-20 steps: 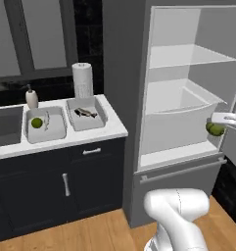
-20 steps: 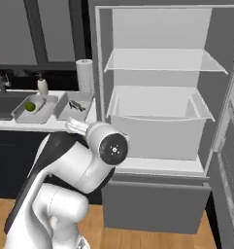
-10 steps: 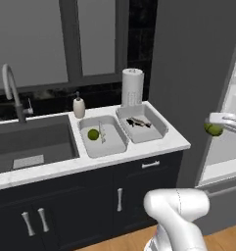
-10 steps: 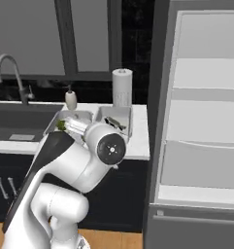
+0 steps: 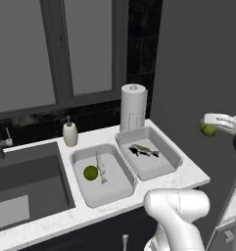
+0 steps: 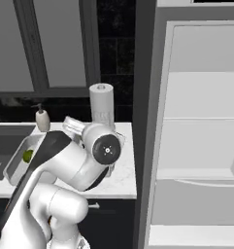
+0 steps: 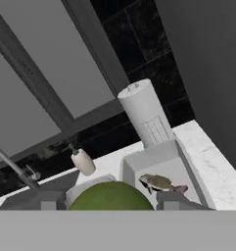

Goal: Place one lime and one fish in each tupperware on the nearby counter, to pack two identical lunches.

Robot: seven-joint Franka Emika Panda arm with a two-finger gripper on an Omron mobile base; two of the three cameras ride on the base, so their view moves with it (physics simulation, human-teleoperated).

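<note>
- Two tubs stand side by side on the counter (image 5: 188, 172): the left tub (image 5: 103, 175) holds one lime (image 5: 90, 172) and one fish (image 5: 100, 166); the right tub (image 5: 149, 153) holds one fish (image 5: 145, 150) alone.
- A second lime (image 5: 207, 130) is clamped between the gripper's (image 5: 211, 125) fingers, off the counter's right end and above it.
- One towel roll (image 5: 133, 107) and one soap bottle (image 5: 70, 133) stand behind the tubs.
- The sink (image 5: 26, 184) lies left; the right tub probably sits near the counter's right edge.
</note>
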